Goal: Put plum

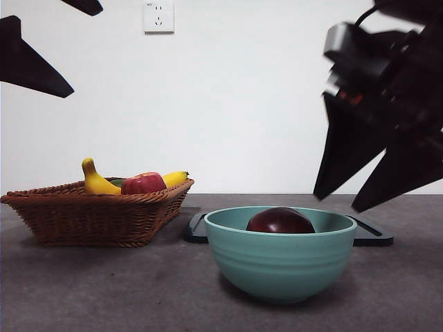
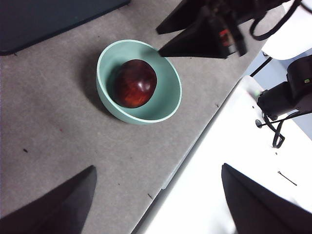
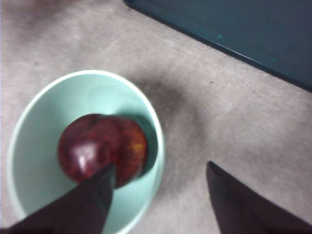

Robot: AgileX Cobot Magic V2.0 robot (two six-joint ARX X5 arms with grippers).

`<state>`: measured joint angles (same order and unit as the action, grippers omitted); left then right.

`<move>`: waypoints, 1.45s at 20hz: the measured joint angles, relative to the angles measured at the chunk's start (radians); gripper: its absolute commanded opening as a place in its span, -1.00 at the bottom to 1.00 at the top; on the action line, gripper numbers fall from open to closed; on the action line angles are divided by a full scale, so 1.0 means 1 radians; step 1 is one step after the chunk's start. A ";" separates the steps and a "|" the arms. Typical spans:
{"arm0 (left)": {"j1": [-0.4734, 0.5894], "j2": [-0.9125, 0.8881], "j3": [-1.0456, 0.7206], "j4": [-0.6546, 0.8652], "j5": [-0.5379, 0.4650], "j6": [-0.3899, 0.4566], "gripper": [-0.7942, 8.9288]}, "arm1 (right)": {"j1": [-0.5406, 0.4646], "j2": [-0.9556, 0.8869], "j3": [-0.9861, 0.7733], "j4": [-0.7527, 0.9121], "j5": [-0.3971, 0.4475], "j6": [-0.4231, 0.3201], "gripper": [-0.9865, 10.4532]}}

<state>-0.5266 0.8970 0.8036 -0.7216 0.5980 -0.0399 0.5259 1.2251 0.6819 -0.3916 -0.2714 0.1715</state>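
Note:
The dark maroon plum [image 1: 280, 221] [image 2: 135, 83] [image 3: 100, 148] lies inside a teal bowl [image 1: 277, 266] [image 2: 101, 73] [image 3: 34, 146] near the table's front. My right gripper [image 1: 339, 202] [image 2: 160, 43] [image 3: 161, 165] hangs open just above and to the right of the bowl, holding nothing. One of its jaws sits over the bowl's rim near the plum and the other over bare table. My left gripper [image 2: 158, 167] [image 1: 86, 52] is open and empty, high at the upper left.
A wicker basket [image 1: 97, 218] at the left holds a banana [image 1: 97, 182] and a red apple [image 1: 143, 184]. A dark flat tray [image 1: 374, 235] [image 2: 48, 19] [image 3: 243, 34] lies behind the bowl. The table's edge [image 2: 190, 156] runs near the bowl.

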 measured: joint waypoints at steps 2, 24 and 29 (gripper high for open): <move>0.000 0.000 0.000 0.000 0.000 0.000 -0.01 | 0.011 0.041 0.000 0.028 0.015 0.006 -0.47; 0.000 0.000 0.000 0.000 0.000 0.000 -0.01 | 0.017 0.113 0.118 0.063 0.037 0.043 -0.81; 0.000 0.000 0.000 0.001 0.000 0.000 -0.01 | -0.078 0.153 0.273 0.041 0.064 0.043 -0.81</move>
<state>-0.5266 0.8970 0.8036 -0.7204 0.5983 -0.0399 0.4477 1.3781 0.9550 -0.3504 -0.2070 0.2146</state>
